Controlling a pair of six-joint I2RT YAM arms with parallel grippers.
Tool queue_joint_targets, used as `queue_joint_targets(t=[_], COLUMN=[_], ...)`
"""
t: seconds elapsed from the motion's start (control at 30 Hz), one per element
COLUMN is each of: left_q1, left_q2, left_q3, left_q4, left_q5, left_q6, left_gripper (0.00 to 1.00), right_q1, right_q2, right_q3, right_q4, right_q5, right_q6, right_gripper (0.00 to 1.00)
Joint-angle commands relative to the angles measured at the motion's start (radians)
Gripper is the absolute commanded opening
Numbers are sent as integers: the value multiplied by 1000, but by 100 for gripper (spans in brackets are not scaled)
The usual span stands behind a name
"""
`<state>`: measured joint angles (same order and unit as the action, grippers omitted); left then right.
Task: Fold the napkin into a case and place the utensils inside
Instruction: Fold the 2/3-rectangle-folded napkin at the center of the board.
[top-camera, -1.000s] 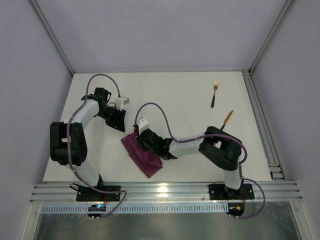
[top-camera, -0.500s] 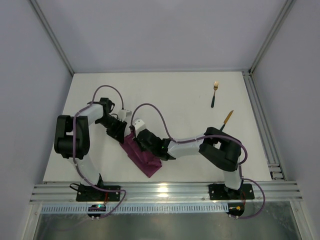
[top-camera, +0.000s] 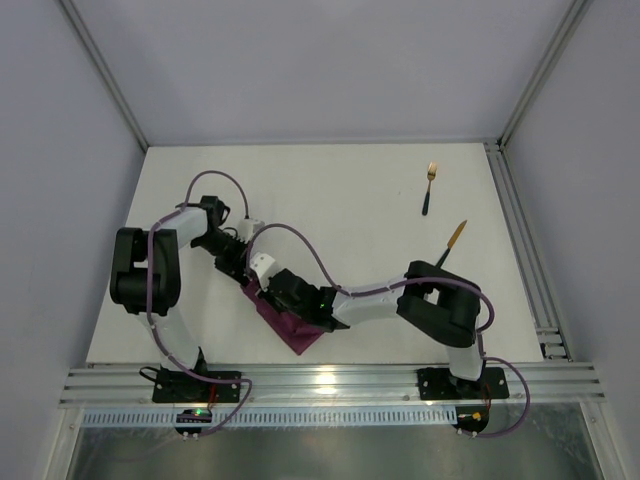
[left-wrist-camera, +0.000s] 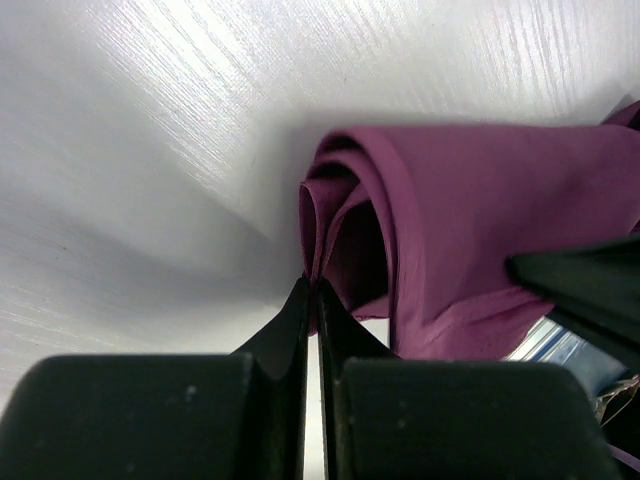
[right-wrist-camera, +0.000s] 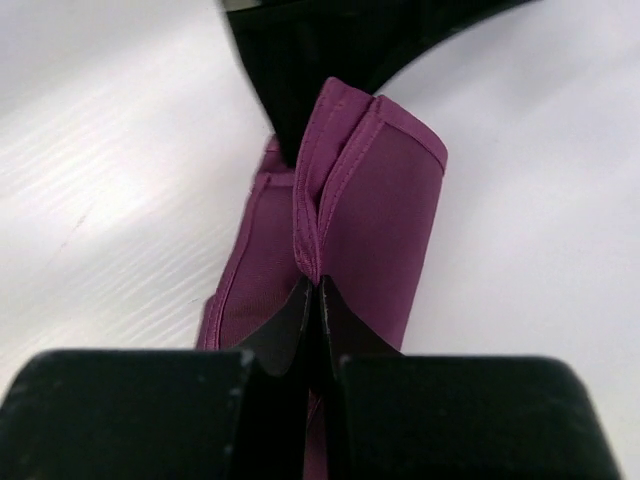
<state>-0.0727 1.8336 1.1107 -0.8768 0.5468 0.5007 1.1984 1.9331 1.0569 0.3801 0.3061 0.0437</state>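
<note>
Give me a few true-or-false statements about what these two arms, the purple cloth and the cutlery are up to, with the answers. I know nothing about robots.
1. The left gripper and the right gripper are both pinched shut on the napkin. True.
2. The fork is tucked inside the cloth. False: it lies on the bare table, well apart from the napkin.
3. The right gripper holds the knife. False: the knife lies unheld on the table, beside the right arm.
4. The napkin is folded into layers, not spread flat. True.
5. The fork lies farther from the arm bases than the knife. True.
</note>
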Motion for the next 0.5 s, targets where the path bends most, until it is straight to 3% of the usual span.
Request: queue_joint_targets(t=[0.0,0.47], left_q1=[-2,-2], left_q2=[6,4], left_q3=[-5,-6], left_q4=[27,29], left_q5=[38,42], left_q6=[-4,-7], left_gripper=[0,0], right_q1=[24,24], right_q2=[-29,41], right_q3=[-20,12], right_q4=[108,52], right_q5=[-62,-122], right_q6=[-79,-79], right_gripper=[5,8])
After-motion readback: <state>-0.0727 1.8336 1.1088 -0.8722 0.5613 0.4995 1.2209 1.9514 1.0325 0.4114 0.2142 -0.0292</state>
